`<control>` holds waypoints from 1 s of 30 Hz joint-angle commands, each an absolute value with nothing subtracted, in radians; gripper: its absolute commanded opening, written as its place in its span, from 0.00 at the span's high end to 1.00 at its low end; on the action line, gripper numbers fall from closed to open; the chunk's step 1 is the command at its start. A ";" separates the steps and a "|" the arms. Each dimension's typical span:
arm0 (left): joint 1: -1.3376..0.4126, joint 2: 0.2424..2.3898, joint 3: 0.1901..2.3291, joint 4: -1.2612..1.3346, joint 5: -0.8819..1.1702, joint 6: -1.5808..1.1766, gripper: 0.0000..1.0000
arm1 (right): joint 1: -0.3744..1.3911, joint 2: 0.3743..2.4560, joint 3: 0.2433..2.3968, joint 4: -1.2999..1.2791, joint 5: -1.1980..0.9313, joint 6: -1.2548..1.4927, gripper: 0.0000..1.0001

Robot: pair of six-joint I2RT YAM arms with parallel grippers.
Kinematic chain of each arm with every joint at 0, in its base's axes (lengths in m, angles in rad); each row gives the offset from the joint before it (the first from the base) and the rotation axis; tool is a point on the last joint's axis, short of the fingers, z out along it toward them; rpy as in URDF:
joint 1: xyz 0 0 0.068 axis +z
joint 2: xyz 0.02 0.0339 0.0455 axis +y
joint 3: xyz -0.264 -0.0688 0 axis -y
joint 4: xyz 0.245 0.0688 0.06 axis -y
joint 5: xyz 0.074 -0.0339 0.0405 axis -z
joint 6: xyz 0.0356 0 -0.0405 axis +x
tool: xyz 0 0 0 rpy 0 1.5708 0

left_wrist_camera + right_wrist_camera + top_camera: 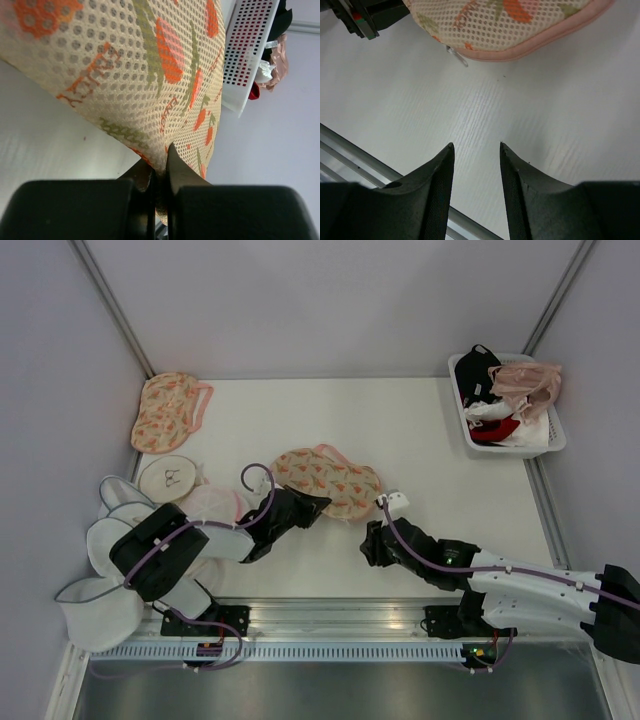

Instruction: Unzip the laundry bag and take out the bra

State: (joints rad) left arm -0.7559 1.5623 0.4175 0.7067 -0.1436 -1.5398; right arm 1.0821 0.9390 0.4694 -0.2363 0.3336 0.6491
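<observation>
The laundry bag (328,482), peach with a red-green floral print and pink trim, lies mid-table. My left gripper (316,506) is shut on the bag's near left edge; in the left wrist view the mesh fabric (150,75) is pinched between the fingers of that gripper (161,162). My right gripper (372,538) is open and empty over bare table just near of the bag's right end. In the right wrist view that gripper (476,145) points at the bag's pink-trimmed edge (520,30), where a small metal zip pull (457,56) hangs. The tan bra is in the white basket.
A second floral pouch (168,410) lies at the far left. Several white round mesh bags (110,540) are stacked at the near left. A white basket (553,435) with black, red and pale pink garments stands at the far right, also in the left wrist view (245,50).
</observation>
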 commanded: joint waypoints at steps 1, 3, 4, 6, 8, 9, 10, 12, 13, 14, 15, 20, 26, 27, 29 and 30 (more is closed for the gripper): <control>-0.759 1.520 0.463 0.670 -0.109 -1.569 0.98 | 1.103 0.966 0.525 -0.127 0.313 0.629 0.53; -0.761 1.529 0.462 0.684 -0.081 -1.583 0.98 | 1.104 0.992 0.526 -0.091 0.302 0.629 0.53; -0.761 1.532 0.463 0.692 -0.071 -1.583 0.98 | 1.109 1.003 0.526 -0.078 0.295 0.627 0.53; -0.767 1.539 0.459 0.703 -0.057 -1.589 0.98 | 1.111 1.028 0.525 -0.040 0.290 0.627 0.53; -0.773 1.531 0.450 0.707 -0.057 -1.595 0.98 | 1.112 1.041 0.523 -0.011 0.305 0.623 0.54; -0.773 1.526 0.431 0.716 -0.058 -1.604 0.98 | 1.114 1.042 0.519 -0.008 0.319 0.618 0.54; -0.773 1.522 0.426 0.722 -0.058 -1.606 0.98 | 1.115 1.042 0.514 -0.008 0.330 0.611 0.54; -0.775 1.508 0.425 0.713 -0.046 -1.605 0.98 | 1.115 1.052 0.509 0.049 0.345 0.592 0.55; -0.775 1.505 0.425 0.713 -0.043 -1.605 0.98 | 1.115 1.058 0.514 0.049 0.353 0.586 0.55; -0.775 1.499 0.425 0.712 -0.035 -1.605 0.98 | 1.115 1.072 0.517 0.063 0.354 0.572 0.55; -0.775 1.491 0.429 0.709 -0.031 -1.605 0.98 | 1.114 1.080 0.517 0.075 0.353 0.565 0.55; -0.782 1.477 0.428 0.706 -0.006 -1.615 0.98 | 1.114 1.127 0.522 0.109 0.400 0.532 0.58; -0.795 1.447 0.413 0.689 -0.005 -1.611 0.98 | 1.115 1.117 0.509 0.130 0.469 0.525 0.65; -0.796 1.447 0.402 0.692 -0.005 -1.612 0.98 | 1.114 1.109 0.503 0.135 0.472 0.526 0.66; -0.796 1.443 0.393 0.689 -0.011 -1.609 0.98 | 1.114 1.082 0.494 0.140 0.480 0.526 0.73; -0.798 1.445 0.391 0.687 -0.011 -1.609 0.98 | 1.114 1.074 0.491 0.140 0.483 0.526 0.79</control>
